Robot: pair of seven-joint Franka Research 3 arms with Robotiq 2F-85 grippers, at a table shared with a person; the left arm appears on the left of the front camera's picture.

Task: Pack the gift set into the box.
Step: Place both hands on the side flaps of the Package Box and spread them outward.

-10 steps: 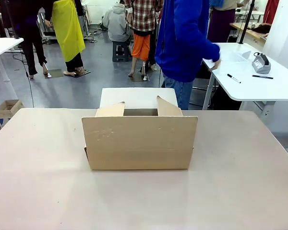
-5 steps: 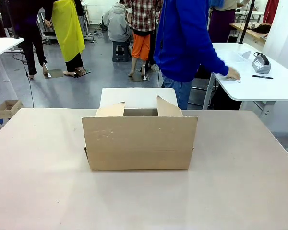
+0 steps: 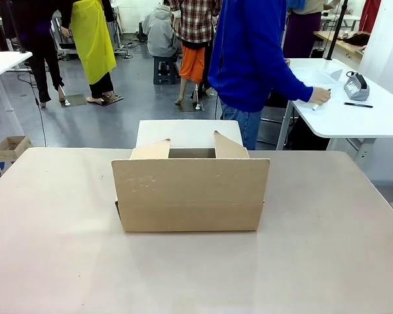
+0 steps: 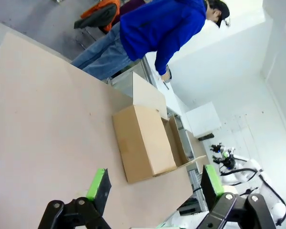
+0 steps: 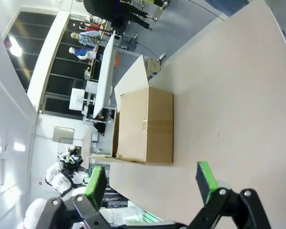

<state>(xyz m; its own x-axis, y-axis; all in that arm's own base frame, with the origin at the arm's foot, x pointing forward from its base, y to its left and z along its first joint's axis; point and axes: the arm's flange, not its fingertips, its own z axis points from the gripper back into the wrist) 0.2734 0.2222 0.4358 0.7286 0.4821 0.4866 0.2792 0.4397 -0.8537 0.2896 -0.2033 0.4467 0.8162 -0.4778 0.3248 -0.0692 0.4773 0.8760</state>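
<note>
Ahead of the left gripper (image 4: 156,180), fingers spread wide, bare table (image 4: 43,124) runs free up to the box (image 4: 143,143), the one obstacle. Its flap nearest the robot stands upright and walls off the opening; from above the opening is free. The right gripper (image 5: 150,172), also spread, faces the same free tabletop. The person (image 3: 249,59) stands beyond the far edge, turned aside.

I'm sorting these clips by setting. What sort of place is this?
Probably a lab or workshop hall, not a home: an open cardboard box on a wide table, white worktables around it, and several people standing on a bare grey floor behind.
</note>
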